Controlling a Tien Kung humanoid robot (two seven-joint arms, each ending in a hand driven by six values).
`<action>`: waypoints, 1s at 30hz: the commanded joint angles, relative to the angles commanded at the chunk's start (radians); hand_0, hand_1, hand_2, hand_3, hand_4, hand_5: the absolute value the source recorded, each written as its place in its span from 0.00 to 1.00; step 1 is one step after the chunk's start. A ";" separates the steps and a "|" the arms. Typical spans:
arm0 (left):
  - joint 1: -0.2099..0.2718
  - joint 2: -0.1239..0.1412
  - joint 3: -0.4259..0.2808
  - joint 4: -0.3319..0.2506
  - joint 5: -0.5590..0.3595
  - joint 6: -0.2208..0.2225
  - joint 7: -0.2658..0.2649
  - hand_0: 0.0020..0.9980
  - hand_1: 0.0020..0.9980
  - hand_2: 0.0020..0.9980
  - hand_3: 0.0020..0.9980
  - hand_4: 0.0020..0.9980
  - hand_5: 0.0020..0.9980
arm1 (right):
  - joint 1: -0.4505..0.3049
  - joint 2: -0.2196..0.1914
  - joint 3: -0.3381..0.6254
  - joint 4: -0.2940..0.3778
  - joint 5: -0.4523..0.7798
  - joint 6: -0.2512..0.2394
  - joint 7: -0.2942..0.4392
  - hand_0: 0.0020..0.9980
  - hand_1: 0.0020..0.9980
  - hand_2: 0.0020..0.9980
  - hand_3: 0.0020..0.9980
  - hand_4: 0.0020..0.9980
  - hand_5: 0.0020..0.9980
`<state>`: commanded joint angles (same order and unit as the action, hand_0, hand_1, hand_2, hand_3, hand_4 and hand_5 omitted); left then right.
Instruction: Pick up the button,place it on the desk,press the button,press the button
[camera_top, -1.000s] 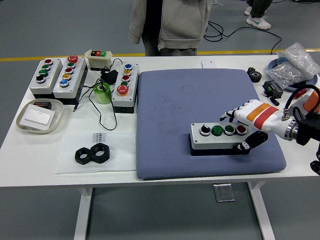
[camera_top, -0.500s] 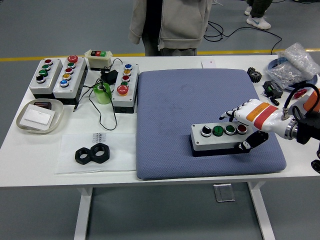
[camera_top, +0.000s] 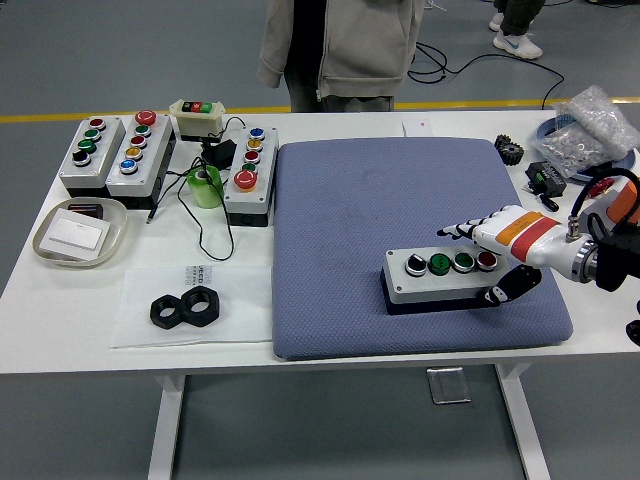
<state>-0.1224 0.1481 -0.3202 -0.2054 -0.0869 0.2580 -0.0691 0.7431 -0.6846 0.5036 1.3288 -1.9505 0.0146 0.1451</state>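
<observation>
The desk (camera_top: 330, 350) carries a mat (camera_top: 400, 200), button boxes (camera_top: 130, 150) at 10 o'clock, a tray (camera_top: 38, 245), and apparently two nuts (camera_top: 185, 308).

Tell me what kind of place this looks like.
Probably a robotics test lab or workshop: a white table of push-button control boxes, a grey floor with yellow line, and loose cables.

Lab or workshop; grey floor, yellow line (camera_top: 120, 116); control boxes (camera_top: 92, 150).

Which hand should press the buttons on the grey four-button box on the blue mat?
The right hand: it already sits at the grey four-button box on the blue mat, fingers behind it and thumb in front. No left hand is in view.
</observation>
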 joint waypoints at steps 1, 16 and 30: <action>0.000 0.000 0.000 0.000 0.000 0.000 0.000 0.75 0.83 0.87 0.83 0.63 1.00 | -0.001 -0.001 0.002 0.002 0.004 0.001 -0.001 0.71 0.73 0.95 1.00 0.97 0.13; -0.001 0.001 0.001 0.000 -0.001 0.000 -0.001 0.75 0.83 0.87 0.83 0.63 1.00 | -0.074 -0.048 0.124 0.134 0.189 0.015 -0.032 0.98 0.90 1.00 1.00 1.00 0.21; 0.001 0.001 0.002 0.000 0.001 -0.002 -0.002 0.74 0.83 0.87 0.83 0.63 1.00 | -0.235 -0.126 0.317 0.224 0.216 -0.172 -0.096 0.44 0.34 0.42 0.83 0.49 0.00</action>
<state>-0.1210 0.1495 -0.3186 -0.2051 -0.0858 0.2559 -0.0712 0.5082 -0.8111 0.8207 1.5523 -1.7345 -0.1579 0.0488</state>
